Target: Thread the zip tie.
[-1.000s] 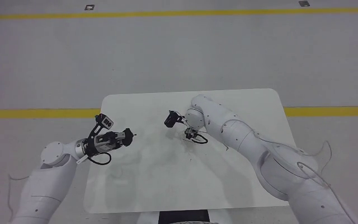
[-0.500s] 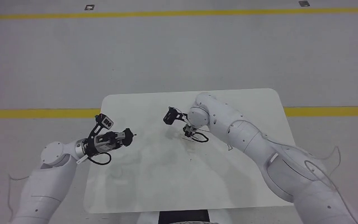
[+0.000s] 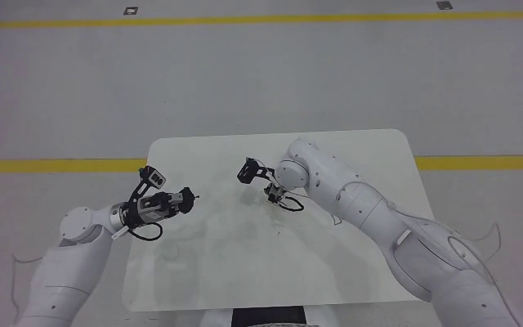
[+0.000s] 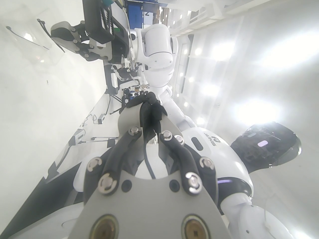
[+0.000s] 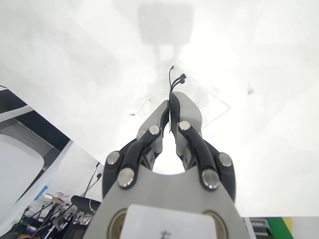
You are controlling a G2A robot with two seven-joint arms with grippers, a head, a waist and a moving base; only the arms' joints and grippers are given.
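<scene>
The right gripper (image 5: 172, 98) is clenched on a small bunch of thin black zip ties (image 5: 171, 80): the pads are pressed together on the strands, and the short ends with their small heads stick out past the fingertips and splay a little apart. In the top view this gripper sits over the middle of the white table (image 3: 359, 147), somewhat toward its far side, pointing down at the surface. In the right wrist view the ties' ends hang close over a clear sheet (image 5: 214, 108) lying flat on the tabletop; I cannot tell whether they touch it. The left gripper (image 4: 149, 105) is also closed tight, grasping a black strip (image 4: 149, 120) between its pads. A bunched end of the strip pokes out at the fingertips and a thin black tail runs back between the fingers toward the wrist. I cannot tell whether this strip is a zip tie. The left gripper is over the table's left part, well apart from the right gripper, and is turned sideways toward it
</scene>
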